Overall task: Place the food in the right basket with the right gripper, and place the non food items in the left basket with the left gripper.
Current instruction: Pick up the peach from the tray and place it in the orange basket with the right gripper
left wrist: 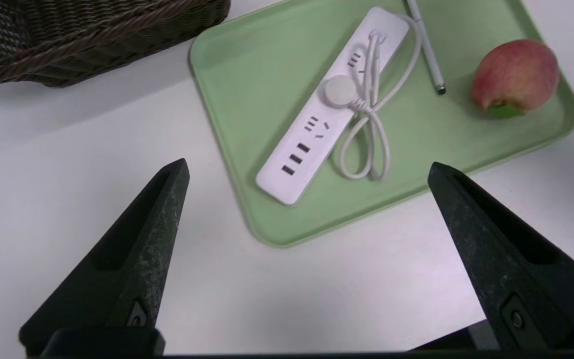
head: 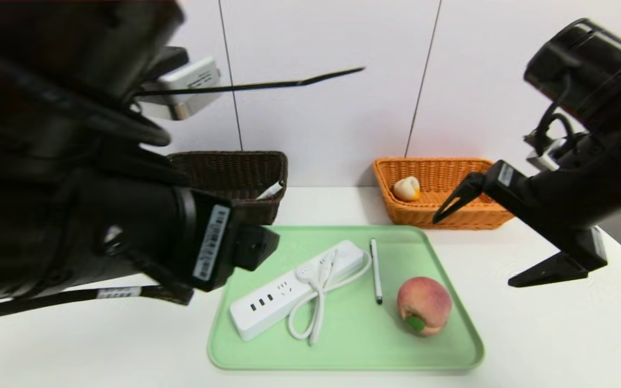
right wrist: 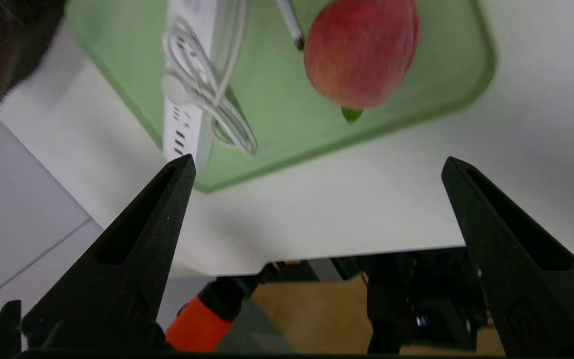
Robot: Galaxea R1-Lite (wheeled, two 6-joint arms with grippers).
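Observation:
A pink-red peach lies on the green tray, beside a thin white pen and a white power strip with a looped cord. The cream bun sits in the orange-tan right basket. A white marker leans inside the dark brown left basket. My right gripper hangs open and empty above the table, right of the tray. My left gripper is open and empty, high over the table's near left, with the power strip ahead of it.
Both baskets stand against the white back wall, one at each far corner of the tray. The table's front edge shows in the right wrist view, with brown and orange things below it. My left arm fills the left of the head view.

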